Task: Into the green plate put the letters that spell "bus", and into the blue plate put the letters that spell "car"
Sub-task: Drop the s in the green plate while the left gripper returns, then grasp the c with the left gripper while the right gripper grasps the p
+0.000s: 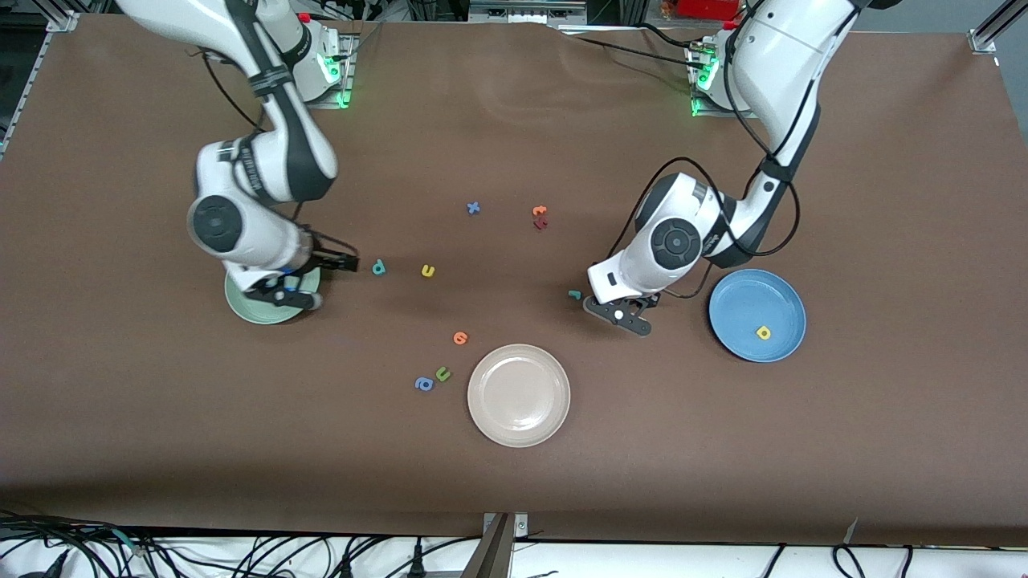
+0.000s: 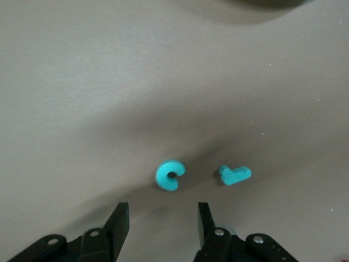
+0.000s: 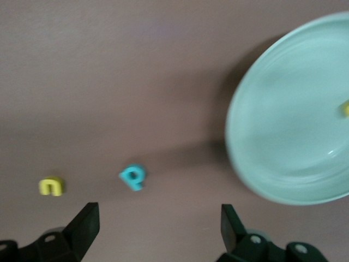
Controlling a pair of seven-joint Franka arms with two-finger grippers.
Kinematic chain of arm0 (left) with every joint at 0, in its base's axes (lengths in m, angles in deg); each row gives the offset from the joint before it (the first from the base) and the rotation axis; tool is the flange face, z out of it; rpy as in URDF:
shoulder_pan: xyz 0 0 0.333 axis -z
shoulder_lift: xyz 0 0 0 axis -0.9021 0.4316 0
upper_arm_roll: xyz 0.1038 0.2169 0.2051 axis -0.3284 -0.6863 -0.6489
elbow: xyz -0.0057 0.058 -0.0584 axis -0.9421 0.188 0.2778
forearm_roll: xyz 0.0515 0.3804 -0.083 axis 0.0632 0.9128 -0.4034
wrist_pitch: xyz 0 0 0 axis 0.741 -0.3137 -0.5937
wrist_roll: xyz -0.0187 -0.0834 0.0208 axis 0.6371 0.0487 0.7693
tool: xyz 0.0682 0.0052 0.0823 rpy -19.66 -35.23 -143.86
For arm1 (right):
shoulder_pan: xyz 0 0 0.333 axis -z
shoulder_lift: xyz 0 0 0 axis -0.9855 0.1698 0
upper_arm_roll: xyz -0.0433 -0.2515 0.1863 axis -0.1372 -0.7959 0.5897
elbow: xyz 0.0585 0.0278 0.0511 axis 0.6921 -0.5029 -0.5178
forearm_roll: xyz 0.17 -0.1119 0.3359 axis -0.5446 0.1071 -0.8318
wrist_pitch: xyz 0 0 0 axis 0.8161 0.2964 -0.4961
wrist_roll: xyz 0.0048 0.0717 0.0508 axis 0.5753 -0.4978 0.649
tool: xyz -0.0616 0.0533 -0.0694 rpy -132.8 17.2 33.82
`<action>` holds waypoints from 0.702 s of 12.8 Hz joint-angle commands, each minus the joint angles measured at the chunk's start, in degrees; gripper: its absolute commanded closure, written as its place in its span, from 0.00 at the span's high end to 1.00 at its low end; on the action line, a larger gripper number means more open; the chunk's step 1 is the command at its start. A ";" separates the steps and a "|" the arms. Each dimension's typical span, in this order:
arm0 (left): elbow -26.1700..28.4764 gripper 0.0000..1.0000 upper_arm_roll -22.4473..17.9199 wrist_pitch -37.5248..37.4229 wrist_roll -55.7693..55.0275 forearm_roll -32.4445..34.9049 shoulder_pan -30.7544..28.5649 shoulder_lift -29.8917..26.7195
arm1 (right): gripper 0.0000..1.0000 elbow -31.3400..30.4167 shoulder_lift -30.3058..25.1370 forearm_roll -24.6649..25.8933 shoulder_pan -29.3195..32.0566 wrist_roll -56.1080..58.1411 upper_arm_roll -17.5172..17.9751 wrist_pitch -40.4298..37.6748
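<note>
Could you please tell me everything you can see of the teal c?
The teal c is a small, thick foam letter, a rounded ring with a gap on one side, lying flat on the brown table. Nothing touches it. The teal r lies close beside it, apart. The left tool hangs just above, its fingers open and holding nothing. The front view hides the c under the left arm.

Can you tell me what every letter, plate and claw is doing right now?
Green plate: holds one yellow letter at the picture's edge.
Blue plate: holds yellow a.
Beige plate: bare.
Teal b, yellow u: on table.
Teal c, teal r: on table.
Left claw: open, near c.
Right claw: open, beside green plate.
</note>
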State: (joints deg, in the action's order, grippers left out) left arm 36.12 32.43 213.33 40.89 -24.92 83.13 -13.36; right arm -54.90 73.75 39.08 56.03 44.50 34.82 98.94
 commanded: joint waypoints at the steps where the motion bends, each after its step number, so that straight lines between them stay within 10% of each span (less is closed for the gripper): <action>1: -0.78 0.59 -0.56 2.50 -0.93 -0.85 2.13 2.14 | 0.98 -4.41 0.15 -0.40 0.46 -9.12 3.37 6.83; 9: -1.66 0.56 -0.64 5.14 0.03 1.78 2.13 3.55 | 0.72 -14.28 3.40 -0.40 0.46 -13.98 5.49 26.55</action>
State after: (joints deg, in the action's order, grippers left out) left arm 35.88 32.22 218.26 40.57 -24.70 84.78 -10.74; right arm -68.67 77.25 39.07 55.97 31.42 39.52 124.08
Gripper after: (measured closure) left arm 0.414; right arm 0.242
